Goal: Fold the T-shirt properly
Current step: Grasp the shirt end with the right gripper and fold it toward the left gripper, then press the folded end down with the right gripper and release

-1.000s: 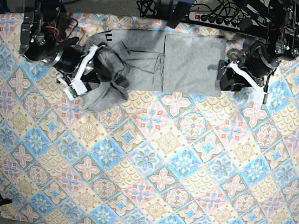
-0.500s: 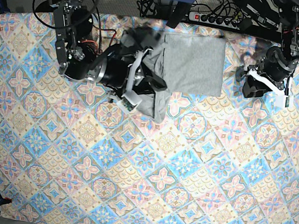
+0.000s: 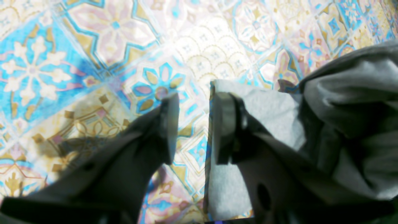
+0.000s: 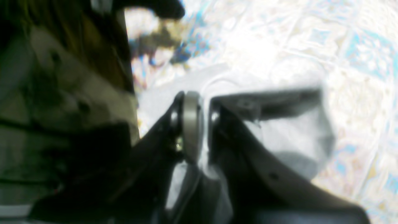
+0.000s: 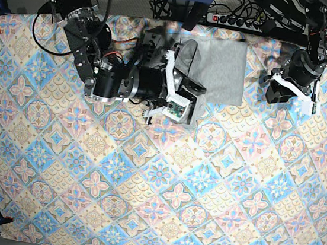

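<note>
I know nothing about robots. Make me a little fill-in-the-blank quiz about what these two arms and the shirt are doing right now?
1. The right gripper is clamped on the ____ T-shirt.
2. The left gripper has its jaws ____ and holds nothing.
3. The T-shirt lies on a patterned ____ of pastel diamonds.
4. In the base view, the left gripper sits beside the shirt's ____ edge.

Missing words: grey; open; tablecloth; right
</note>
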`<state>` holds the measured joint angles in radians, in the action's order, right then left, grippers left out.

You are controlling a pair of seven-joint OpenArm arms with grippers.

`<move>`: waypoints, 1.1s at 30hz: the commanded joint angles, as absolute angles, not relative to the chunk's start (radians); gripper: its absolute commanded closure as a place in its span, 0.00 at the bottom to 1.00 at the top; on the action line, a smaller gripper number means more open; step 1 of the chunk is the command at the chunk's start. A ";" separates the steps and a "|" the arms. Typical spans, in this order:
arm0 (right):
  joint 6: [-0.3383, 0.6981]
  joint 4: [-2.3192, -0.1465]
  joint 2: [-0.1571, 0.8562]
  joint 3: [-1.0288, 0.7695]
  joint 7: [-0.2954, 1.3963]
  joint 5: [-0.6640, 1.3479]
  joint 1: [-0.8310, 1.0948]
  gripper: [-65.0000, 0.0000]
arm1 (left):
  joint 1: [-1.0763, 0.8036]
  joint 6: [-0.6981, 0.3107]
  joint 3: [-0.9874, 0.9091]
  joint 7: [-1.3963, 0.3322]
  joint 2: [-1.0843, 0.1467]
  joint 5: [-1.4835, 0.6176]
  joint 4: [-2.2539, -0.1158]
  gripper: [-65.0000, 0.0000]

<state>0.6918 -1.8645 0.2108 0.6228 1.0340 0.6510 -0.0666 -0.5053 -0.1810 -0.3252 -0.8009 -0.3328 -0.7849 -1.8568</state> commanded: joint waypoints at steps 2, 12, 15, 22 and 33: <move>0.698 -1.874 0.203 0.697 0.992 0.687 -0.140 1.00 | -0.506 -0.185 -0.334 -0.783 -0.344 -0.791 -1.871 0.71; 0.698 -1.626 0.189 0.918 0.983 0.621 -0.260 1.00 | -0.506 -0.185 -0.334 -0.782 -0.344 -0.791 -1.871 0.71; 0.698 -1.547 0.137 0.917 0.983 0.607 -0.260 0.98 | -0.504 -0.185 -0.334 -0.782 -0.344 -0.791 -1.871 0.71; 0.698 -1.524 0.130 0.915 0.983 0.476 -0.257 0.75 | -0.501 -0.185 -0.329 -0.782 -0.344 -0.791 -1.871 0.71; 0.698 -1.712 0.194 0.662 0.952 0.475 -0.170 0.80 | -0.503 -0.185 -0.329 -0.782 -0.344 -0.791 -1.871 0.71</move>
<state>0.6952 -1.6966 0.1936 0.6605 0.9684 0.4660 -0.1581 -0.5018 -0.1802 -0.3237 -0.8001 -0.3328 -0.7815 -1.8565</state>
